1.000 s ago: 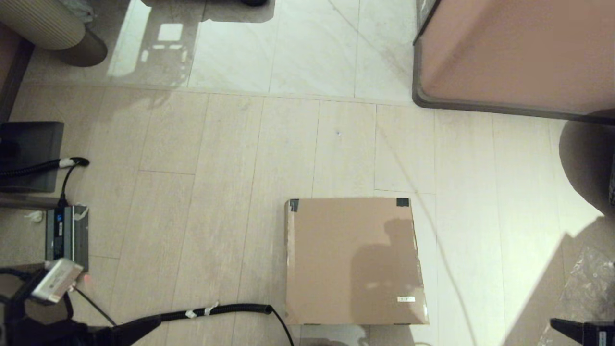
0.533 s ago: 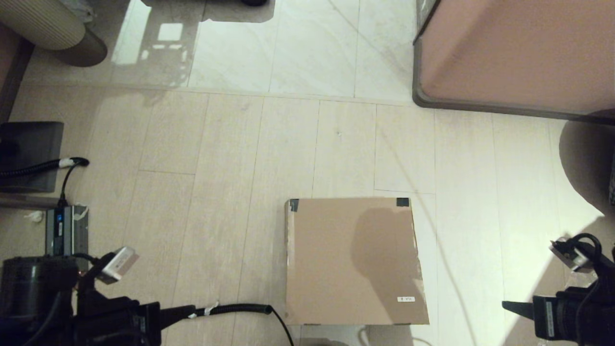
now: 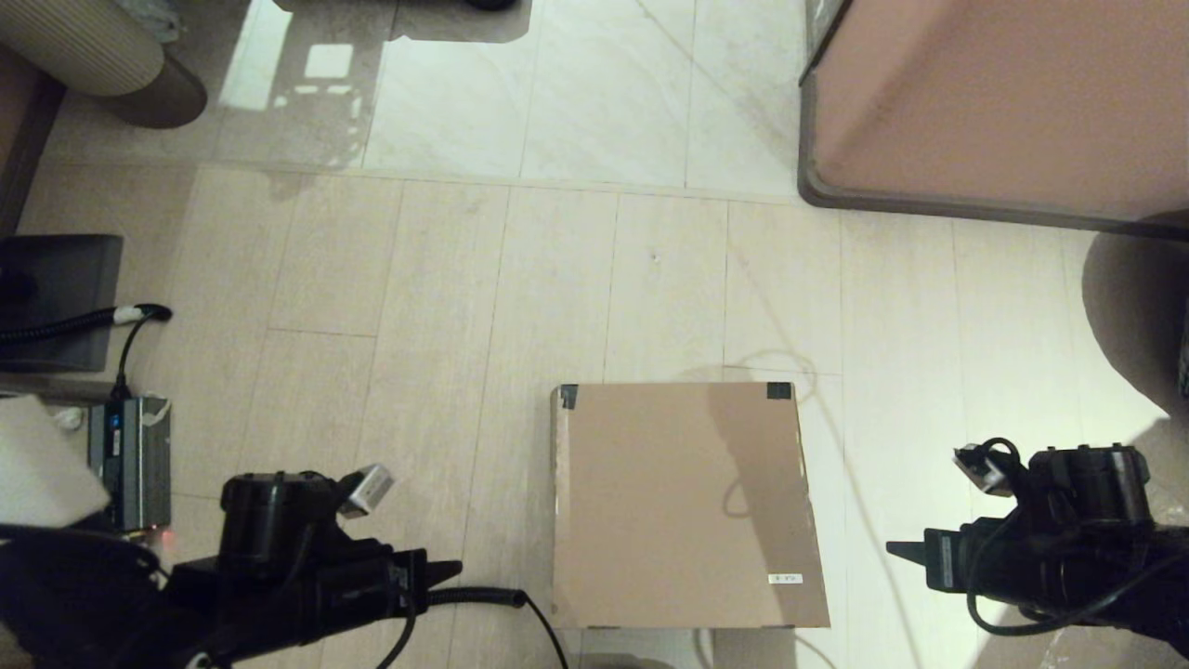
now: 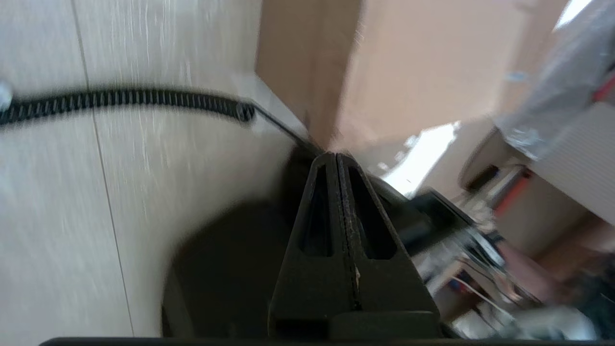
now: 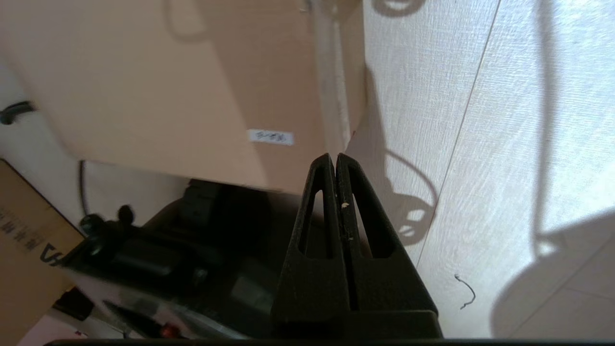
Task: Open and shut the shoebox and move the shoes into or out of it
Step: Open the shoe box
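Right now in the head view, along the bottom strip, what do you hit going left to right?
Left tool, shut → ribbed black cable → shoebox, lid closed → right tool, shut.

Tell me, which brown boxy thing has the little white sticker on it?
The shoebox between the two grippers; the big pinkish-brown block farther back has a dark rim instead.
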You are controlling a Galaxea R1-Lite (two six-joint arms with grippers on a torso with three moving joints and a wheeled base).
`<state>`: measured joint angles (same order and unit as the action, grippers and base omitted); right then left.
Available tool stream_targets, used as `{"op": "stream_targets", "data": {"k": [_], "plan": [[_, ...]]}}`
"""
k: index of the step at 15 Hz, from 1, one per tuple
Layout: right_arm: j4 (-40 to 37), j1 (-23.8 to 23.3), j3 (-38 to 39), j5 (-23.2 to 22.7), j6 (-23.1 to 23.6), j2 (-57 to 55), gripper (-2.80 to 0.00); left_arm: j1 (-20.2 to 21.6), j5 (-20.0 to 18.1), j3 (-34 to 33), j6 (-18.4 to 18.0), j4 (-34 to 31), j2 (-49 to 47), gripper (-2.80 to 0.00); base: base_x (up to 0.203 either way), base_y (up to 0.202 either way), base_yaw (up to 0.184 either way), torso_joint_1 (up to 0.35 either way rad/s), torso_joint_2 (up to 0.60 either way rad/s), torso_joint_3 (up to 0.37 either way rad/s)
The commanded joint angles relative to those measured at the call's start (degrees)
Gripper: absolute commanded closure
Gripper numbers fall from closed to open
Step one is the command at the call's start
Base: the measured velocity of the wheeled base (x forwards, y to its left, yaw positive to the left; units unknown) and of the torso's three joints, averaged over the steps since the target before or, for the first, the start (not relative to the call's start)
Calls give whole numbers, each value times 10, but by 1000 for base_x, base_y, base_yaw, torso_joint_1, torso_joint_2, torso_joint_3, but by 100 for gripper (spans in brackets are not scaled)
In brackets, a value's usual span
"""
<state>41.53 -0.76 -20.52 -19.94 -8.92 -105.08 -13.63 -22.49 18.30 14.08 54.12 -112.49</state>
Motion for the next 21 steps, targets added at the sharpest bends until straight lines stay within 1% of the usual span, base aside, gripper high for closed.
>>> {"op": "stream_targets", "data": {"k": [1, 2, 3, 4, 7, 10, 13, 15, 17, 19, 21], "plan": [[65, -7, -8, -2, -1, -114, 0, -20, 13, 29, 1, 75, -115, 0, 0, 0, 0, 0, 0, 0], [106, -10, -10, -1, -1, -147, 0, -37, 29, 46, 2, 113, -141, 0, 0, 0, 0, 0, 0, 0], [148, -11, -11, -1, -2, -182, 0, -57, 48, 67, 4, 134, -154, 0, 0, 0, 0, 0, 0, 0], [182, -12, -13, -1, -2, -208, 0, -67, 58, 85, 11, 138, -160, 0, 0, 0, 0, 0, 0, 0], [274, -12, -15, 5, -7, -276, 0, -100, 94, 159, 47, 139, -202, 0, 0, 0, 0, 0, 0, 0], [278, -9, -34, 9, -10, -282, 0, -126, 126, 187, 52, 138, -233, 0, 0, 0, 0, 0, 0, 0], [277, -1, -60, 22, -15, -309, 0, -142, 181, 215, 52, 132, -257, 0, 0, 0, 0, 0, 0, 0], [278, 15, -82, 36, -29, -320, 0, -147, 188, 220, 52, 115, -260, 0, 0, 0, 0, 0, 0, 0], [278, 30, -101, 43, -37, -327, 0, -149, 204, 231, 52, 111, -260, 0, 0, 0, 0, 0, 0, 0], [274, 48, -115, 44, -47, -330, 0, -152, 206, 245, 52, 94, -259, 0, 0, 0, 0, 0, 0, 0], [258, 59, -126, 47, -49, -330, 0, -162, 207, 250, 53, 92, -260, 0, 0, 0, 0, 0, 0, 0]]}}
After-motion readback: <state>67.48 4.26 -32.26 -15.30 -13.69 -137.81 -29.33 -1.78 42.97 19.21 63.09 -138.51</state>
